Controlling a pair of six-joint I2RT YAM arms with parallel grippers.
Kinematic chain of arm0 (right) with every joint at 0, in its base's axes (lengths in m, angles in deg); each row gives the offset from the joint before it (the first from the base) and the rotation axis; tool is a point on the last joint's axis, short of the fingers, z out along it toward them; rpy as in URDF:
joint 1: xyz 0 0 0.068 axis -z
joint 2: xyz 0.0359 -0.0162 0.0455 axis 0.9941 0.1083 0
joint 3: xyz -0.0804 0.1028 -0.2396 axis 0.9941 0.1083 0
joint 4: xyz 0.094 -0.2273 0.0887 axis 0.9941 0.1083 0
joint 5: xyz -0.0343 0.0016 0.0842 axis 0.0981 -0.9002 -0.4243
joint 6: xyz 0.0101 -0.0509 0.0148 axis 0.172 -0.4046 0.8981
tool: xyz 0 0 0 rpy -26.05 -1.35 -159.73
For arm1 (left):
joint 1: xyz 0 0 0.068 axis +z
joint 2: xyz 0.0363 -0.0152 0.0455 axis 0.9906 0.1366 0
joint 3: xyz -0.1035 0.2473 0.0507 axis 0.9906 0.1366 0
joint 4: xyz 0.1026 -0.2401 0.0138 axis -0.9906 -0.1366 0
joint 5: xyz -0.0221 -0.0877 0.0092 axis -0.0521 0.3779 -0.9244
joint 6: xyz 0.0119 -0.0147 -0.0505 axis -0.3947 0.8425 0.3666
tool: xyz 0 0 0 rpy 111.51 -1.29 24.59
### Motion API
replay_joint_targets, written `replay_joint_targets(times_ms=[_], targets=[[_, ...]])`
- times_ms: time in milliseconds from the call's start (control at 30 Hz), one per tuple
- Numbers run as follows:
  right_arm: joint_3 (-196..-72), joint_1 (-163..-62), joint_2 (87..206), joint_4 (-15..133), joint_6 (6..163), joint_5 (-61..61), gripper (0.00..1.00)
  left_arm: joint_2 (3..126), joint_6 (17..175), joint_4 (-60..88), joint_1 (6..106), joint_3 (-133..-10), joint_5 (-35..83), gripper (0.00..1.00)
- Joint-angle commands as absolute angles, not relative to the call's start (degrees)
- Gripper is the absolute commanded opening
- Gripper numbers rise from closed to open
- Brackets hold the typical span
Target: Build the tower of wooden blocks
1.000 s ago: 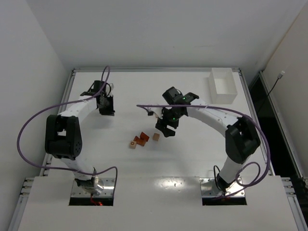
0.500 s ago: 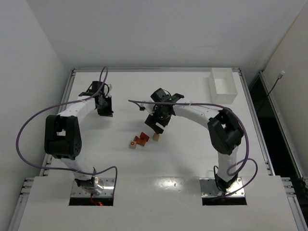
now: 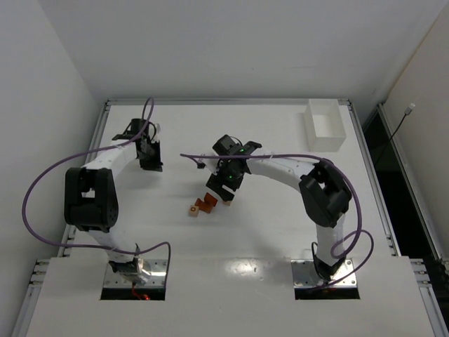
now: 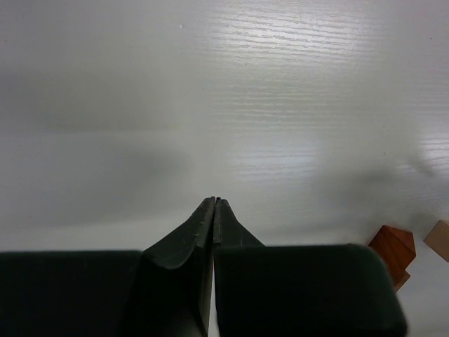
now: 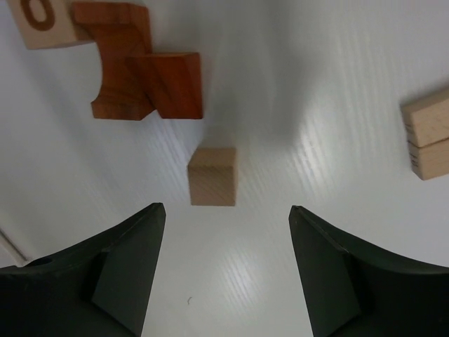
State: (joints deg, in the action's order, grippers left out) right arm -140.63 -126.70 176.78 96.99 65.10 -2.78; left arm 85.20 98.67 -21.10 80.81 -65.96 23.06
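Overhead view looks down, arm bases at 6 o'clock; wrist views sit close over the tabletop; all share reddish blocks.

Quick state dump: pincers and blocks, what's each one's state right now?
left pincer, shut, empty.
right pincer, open, empty, pale cube just ahead.
pale cube, flat on the table, ungripped.
reddish blocks, touching each other, no tower yet.
lettered block, loose beside them.
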Motion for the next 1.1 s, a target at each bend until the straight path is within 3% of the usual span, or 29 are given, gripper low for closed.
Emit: replay_joint_targets(times_ms=[0, 1067], targets=[[-139.21, -129.56, 173.71, 96.22, 63.48, -4.03, 0.69, 85.43, 98.34, -21.17, 81.36, -67.94, 24.37, 0.0], [-138.41, -130.19, 180.3, 93.49, 61.9, 1.86, 0.65, 88.77, 96.76, -22.23, 81.89, -69.61, 26.47, 0.0]])
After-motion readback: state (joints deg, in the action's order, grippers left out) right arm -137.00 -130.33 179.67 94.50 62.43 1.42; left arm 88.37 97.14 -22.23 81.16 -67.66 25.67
